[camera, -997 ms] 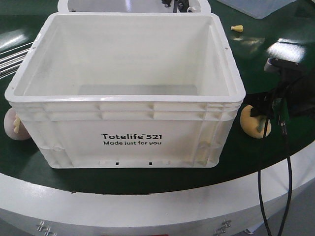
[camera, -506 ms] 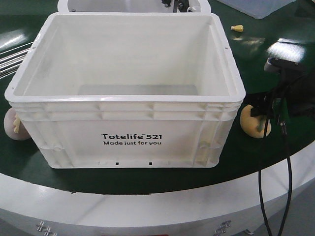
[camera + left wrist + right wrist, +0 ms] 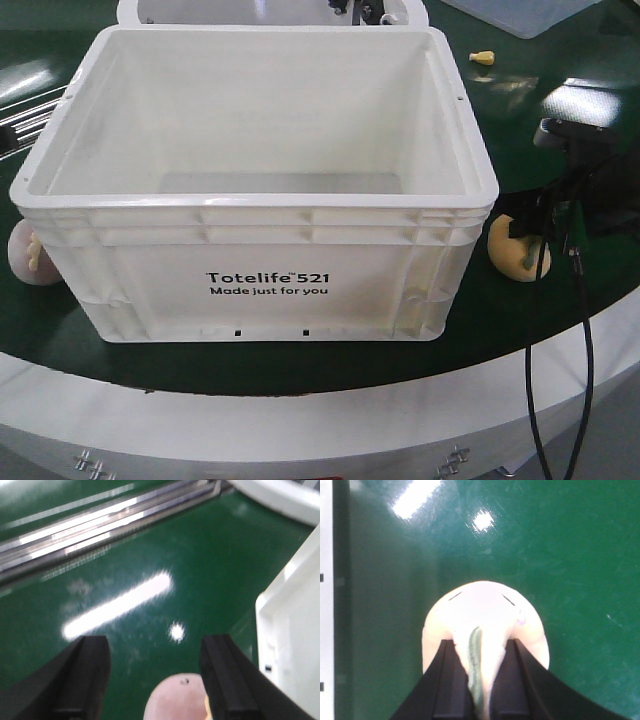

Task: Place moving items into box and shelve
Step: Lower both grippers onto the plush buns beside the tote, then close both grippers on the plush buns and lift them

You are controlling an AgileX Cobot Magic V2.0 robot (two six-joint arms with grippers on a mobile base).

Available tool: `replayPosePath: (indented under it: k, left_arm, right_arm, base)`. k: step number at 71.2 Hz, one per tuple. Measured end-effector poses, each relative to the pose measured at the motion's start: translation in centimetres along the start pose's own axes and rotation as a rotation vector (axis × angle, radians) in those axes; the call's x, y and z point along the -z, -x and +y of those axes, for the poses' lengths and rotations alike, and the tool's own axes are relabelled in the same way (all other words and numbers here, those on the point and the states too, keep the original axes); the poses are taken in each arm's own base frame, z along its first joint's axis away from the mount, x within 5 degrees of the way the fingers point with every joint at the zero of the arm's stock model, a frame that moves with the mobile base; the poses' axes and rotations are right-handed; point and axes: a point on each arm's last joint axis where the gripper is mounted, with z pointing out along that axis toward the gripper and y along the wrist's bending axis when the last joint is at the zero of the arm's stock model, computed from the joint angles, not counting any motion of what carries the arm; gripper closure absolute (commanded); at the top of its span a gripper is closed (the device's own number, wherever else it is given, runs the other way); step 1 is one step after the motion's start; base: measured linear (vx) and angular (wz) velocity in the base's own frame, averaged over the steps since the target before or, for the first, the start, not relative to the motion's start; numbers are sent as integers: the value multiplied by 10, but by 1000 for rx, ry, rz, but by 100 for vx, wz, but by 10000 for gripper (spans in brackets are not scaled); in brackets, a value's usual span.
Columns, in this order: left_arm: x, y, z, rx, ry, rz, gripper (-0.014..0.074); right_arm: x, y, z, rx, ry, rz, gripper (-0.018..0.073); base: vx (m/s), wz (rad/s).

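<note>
Barely shifted, the right tool [image 3: 481,645] pinches nearly closed on the green-striped ridge of the yellow-orange round toy ball [image 3: 485,605], probably light and squashy, beside the white plastic tote box [image 3: 260,195], while the left tool [image 3: 155,640] gapes empty over the pale pinkish round ball [image 3: 177,697].

"Totelife 521 / Made just for you" (black print) on the box [image 3: 260,285]

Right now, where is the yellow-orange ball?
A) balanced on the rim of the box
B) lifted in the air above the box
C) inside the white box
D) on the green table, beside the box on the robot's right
D: the front view shows the yellow-orange ball lying on the green table, next to the right wall of the box, while nothing shows inside the box.
</note>
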Motion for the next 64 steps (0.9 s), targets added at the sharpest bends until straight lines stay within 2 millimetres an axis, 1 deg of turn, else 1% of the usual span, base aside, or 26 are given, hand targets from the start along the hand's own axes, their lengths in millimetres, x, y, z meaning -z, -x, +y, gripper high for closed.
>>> replayPosePath:
  k: [15, 33, 64]
  left_arm:
    - [-18, -13, -1, 51, -3, 115, 79]
    - [-35, -25, -1, 60, 10, 220, 79]
    - [-64, -42, -1, 81, 19, 334, 79]
  right_arm:
    - [0, 0, 0, 1, 0, 0, 574]
    - [0, 0, 0, 1, 0, 0, 574]
    - [0, 0, 0, 1, 0, 0, 574]
  base:
    - [0, 0]
    - [0, 0]
    - [0, 0]
